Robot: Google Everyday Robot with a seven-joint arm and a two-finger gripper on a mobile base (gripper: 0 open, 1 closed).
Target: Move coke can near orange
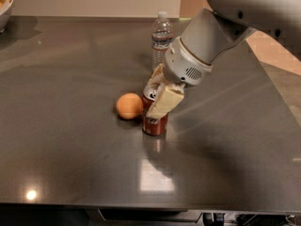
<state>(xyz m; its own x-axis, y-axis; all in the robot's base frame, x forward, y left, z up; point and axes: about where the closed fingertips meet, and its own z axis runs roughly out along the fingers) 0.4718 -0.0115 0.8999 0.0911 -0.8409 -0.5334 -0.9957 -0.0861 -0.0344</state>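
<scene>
The coke can [155,124] stands upright on the dark table [70,164], just right of the orange [129,106] with no visible gap between them. My gripper [151,101] reaches down from the upper right and straddles the top of the can. One cream finger [164,102] lies across the can's front and the other sits behind it. The fingers are opening around the can. The can's silver top shows between them.
A clear plastic water bottle [162,37] stands behind the gripper at the back of the table. A white bowl [4,4] sits at the far left corner. The table's front edge runs along the bottom, and its right edge slants past the arm.
</scene>
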